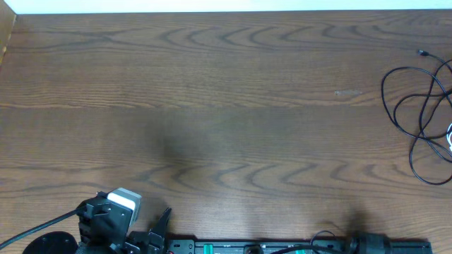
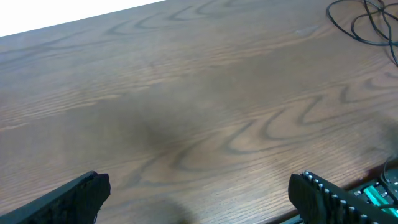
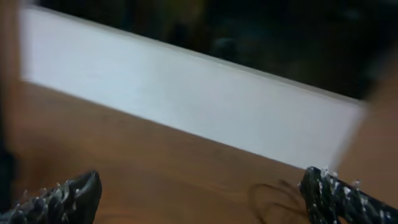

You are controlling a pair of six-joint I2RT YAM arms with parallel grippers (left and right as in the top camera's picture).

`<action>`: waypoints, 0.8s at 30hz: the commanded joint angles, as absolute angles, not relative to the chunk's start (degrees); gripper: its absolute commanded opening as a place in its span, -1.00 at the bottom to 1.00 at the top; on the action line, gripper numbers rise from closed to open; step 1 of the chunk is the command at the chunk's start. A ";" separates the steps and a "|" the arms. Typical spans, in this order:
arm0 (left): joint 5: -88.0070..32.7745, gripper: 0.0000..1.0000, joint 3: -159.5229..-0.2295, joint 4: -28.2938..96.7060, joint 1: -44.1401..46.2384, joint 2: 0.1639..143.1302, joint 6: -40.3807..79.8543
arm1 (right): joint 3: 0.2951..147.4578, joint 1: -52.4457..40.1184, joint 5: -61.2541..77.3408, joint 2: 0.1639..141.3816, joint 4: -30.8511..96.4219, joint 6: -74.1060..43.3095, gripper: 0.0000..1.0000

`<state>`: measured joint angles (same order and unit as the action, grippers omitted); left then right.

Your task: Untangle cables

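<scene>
worktop (image 1: 212, 106): dark grained wood, white strip (image 1: 212, 5) along upper edge; black cord (image 1: 383, 90) looped far right (left claw (image 2: 199, 186), right claw (image 3: 202, 186) gaping, empty).

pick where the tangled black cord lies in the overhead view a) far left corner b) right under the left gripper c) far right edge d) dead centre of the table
c, the black cord loops in a heap against the far right edge of the table, partly running out of the picture there.
</scene>
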<state>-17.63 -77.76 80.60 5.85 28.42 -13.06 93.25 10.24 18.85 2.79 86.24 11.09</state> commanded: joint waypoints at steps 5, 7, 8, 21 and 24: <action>-16.86 0.96 -78.72 80.55 6.20 28.21 -12.10 | 85.91 9.65 5.63 2.92 91.24 9.65 0.99; -16.86 0.95 -78.72 80.55 6.20 28.21 -12.10 | 83.48 9.41 10.35 2.81 86.78 9.69 0.99; -16.86 0.96 -78.72 80.55 6.20 28.21 -12.10 | 81.78 9.37 13.43 2.72 82.59 9.69 0.99; -16.88 0.96 -78.72 80.53 6.20 28.21 -12.10 | 53.52 9.41 25.91 0.43 32.12 9.91 0.99; -16.88 0.96 -78.72 80.53 6.20 28.21 -12.10 | 46.70 9.39 26.11 0.43 20.47 9.89 0.98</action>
